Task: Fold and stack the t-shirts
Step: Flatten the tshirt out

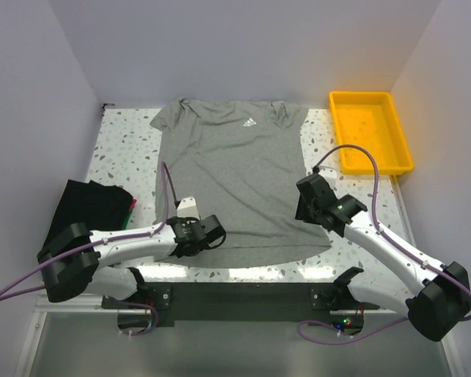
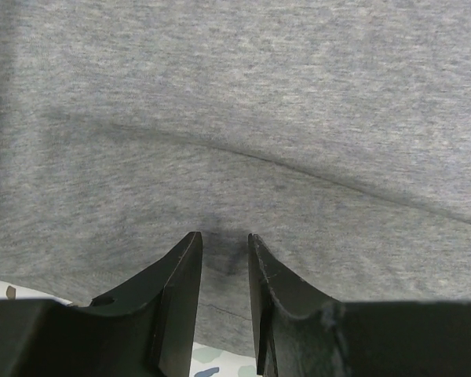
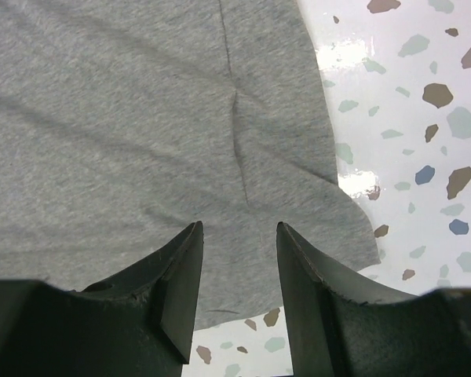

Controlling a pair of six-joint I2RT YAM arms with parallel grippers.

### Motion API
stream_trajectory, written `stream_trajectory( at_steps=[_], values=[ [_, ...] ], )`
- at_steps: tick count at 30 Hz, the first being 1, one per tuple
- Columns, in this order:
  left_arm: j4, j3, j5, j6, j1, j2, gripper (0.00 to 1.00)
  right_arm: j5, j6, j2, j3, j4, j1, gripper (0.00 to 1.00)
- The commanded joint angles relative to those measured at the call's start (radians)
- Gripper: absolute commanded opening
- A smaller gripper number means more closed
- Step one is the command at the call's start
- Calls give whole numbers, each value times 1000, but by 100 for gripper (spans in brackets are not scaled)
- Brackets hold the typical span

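Observation:
A heather-grey t-shirt lies spread flat on the table, collar at the far side, white chest logo facing up. My left gripper is low over its near left part, just inside the hem. Its fingers stand narrowly open with their tips on the grey fabric, and a small dark pucker lies between them. My right gripper hovers open over the shirt's right edge near the hem corner, nothing between its fingers. A folded black t-shirt lies at the left, with a sliver of green at its right edge.
A yellow plastic tray stands at the far right corner. Bare speckled tabletop shows right of the shirt. White walls close in the left, far and right sides. Both arm bases sit at the near edge.

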Motion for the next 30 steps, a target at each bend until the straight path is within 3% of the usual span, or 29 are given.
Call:
stream_trajectory(
  at_steps=[1,8,13,30],
  values=[
    [42,-11,-29,-26,-5,7,34,-19,-7,5,-9,6,-2,46],
    [67,3,-27,-6,-5,35,25,-41,-5,13,-41,26,-2,47],
    [68,10,-17,5,-7,33,0,-43,-10,14,-63,37,-2,47],
    [-21,58,0,3,-50,-122,0,-93,-1,93,-161,127,-2,46]
  ],
)
